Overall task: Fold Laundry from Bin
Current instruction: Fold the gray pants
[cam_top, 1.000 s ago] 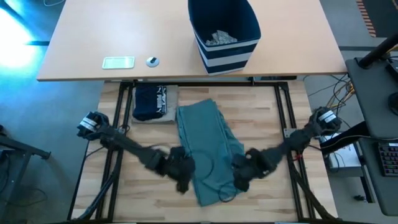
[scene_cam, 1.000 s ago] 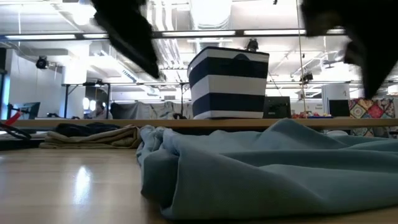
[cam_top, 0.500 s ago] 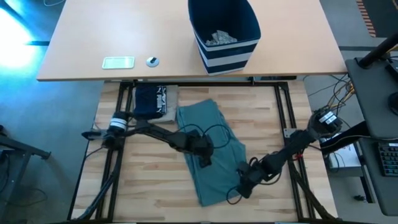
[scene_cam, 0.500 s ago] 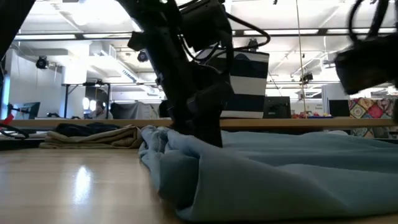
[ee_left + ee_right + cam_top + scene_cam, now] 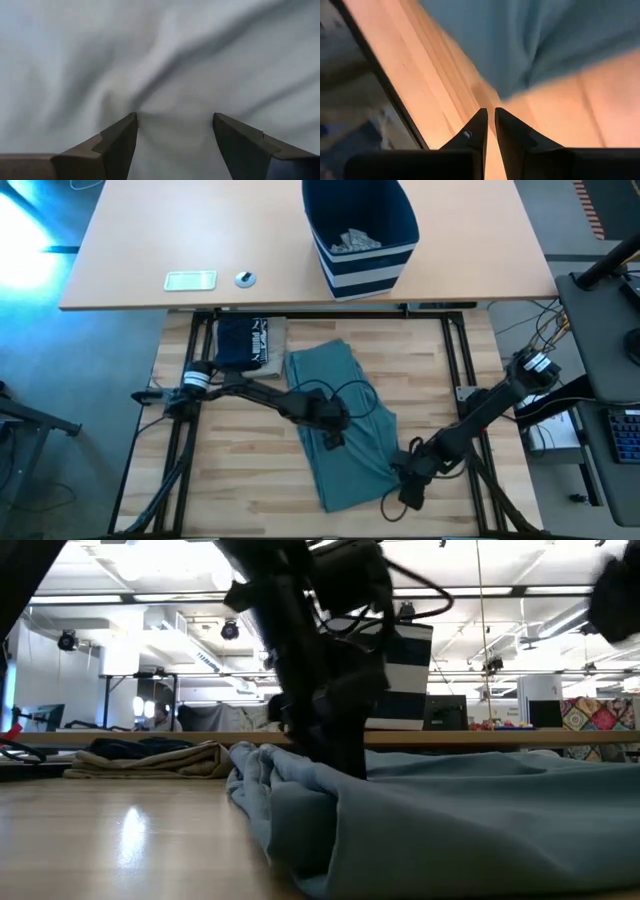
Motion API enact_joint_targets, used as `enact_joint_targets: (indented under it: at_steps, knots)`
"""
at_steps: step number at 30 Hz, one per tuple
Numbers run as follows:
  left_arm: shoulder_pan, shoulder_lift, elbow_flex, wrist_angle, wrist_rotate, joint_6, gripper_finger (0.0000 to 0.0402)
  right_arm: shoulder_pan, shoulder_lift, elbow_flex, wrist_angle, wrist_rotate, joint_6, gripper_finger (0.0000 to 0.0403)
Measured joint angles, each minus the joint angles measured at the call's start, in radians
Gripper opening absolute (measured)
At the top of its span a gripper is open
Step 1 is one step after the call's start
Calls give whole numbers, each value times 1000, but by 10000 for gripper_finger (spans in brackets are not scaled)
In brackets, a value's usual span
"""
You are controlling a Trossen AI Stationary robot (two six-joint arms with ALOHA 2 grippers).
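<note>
A: Item one, nearest us: the right gripper (image 5: 412,488), at the near right of the wooden table (image 5: 240,480), just off the near right edge of the teal garment (image 5: 345,430). Condition?

B: Fingers (image 5: 482,131) pressed together, nothing between them. Bare wood lies under it in its wrist view, cloth just beyond. It is on the move.

A: Item two, the teal garment itself.

B: Lying in a long strip down the middle of the table, rumpled at its left edge in the low view. Near end close to the table's near edge; open wood on both sides, more on the left.

A: Item three, the left gripper (image 5: 335,427).

B: Down on the middle of the teal garment, jaws spread wide, fingertips (image 5: 120,134) against the fabric with a ridge of cloth between them. Nothing clamped yet. We take it to be sweeping over the cloth to smooth it.

A: Item four, farther left.

B: A folded stack (image 5: 248,345) at the far left corner, navy piece with white lettering on beige. We judge it finished and set aside, near the teal garment's far end but apart from it.

A: Item five, farthest.

B: The striped bin (image 5: 360,230) on the far desk, grey pieces (image 5: 352,242) in its bottom. Well apart from both arms.
</note>
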Motion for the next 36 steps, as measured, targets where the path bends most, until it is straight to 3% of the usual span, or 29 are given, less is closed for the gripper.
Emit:
enact_joint_targets:
  at_steps: [4,7,13,17,21,24,30,36]
  knots:
    - [1,-1,98,-92,-18,46,245,-2,-49,0,7,233,-51,33]
    - [0,-6,161,-214,-37,85,245,3,-63,6,32,372,-204,33]
    - [-119,-93,201,-308,-51,200,245,30,-61,66,-36,359,-626,61]
    - [-252,-121,135,-291,-58,280,245,32,-38,85,-91,354,-802,121]
    - [-357,-135,57,-205,-140,229,245,34,-7,85,-86,362,-986,190]
    - [-402,-132,22,-149,-142,178,245,46,15,84,-84,363,-1073,226]
    - [-488,-86,0,25,-165,126,262,107,18,84,-79,361,-1086,246]
    - [-527,25,71,60,-299,139,305,136,18,84,-80,364,-966,247]
